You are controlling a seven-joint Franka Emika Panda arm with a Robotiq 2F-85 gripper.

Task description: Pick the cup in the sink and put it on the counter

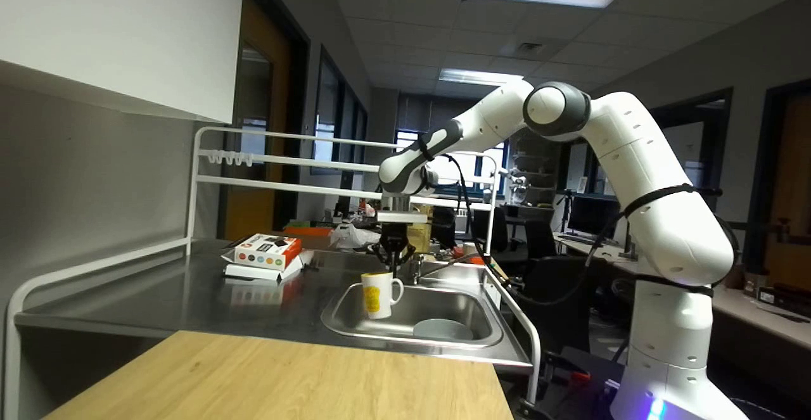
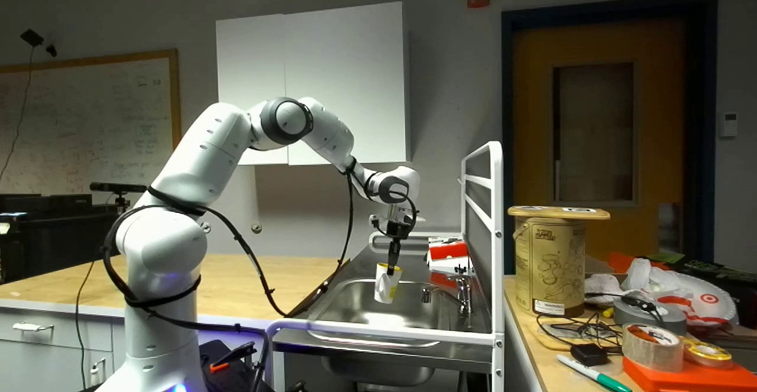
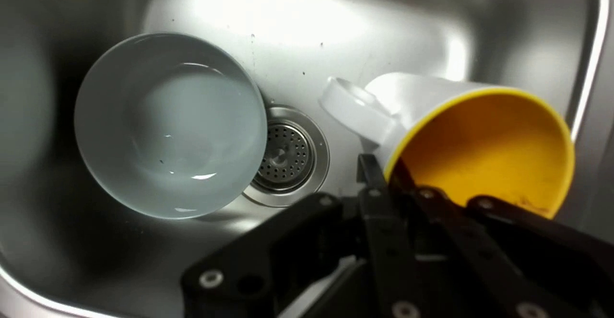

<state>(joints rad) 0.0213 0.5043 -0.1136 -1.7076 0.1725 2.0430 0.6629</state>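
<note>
The claw (image 3: 386,174) is narrow and holds the white cup (image 3: 455,126) by its rim, close to the handle (image 3: 357,109); in the wrist view one finger goes into the yellow mouth and one finger is outside of the cup. In both exterior views the cup hangs under the claw, a little tilted, over the sink (image 3: 297,83). How high it is above the bottom of the sink, this cannot be told exactly. In an exterior view a yellow print (image 1: 372,298) is seen on the side of the cup.

In the sink there is also a pale bowl (image 3: 170,126), which stands upright just beside the drain (image 3: 288,157); in the wrist view its edge hides a small part of the drain. Beside the sink there is a faucet (image 2: 464,294), and the metal tabletop (image 1: 158,296) goes around the sink. On this metal tabletop lies a red and white box (image 1: 269,252), well apart from the cup. The white arm (image 1: 656,217) is bent high, and its last part points down toward the sink. In an exterior view a wooden tabletop (image 2: 541,344) carries a big tan can (image 2: 550,268) with a wooden board (image 2: 559,212) on its top, rolls of tape (image 2: 650,350) and a marker (image 2: 594,374) with a green end
</note>
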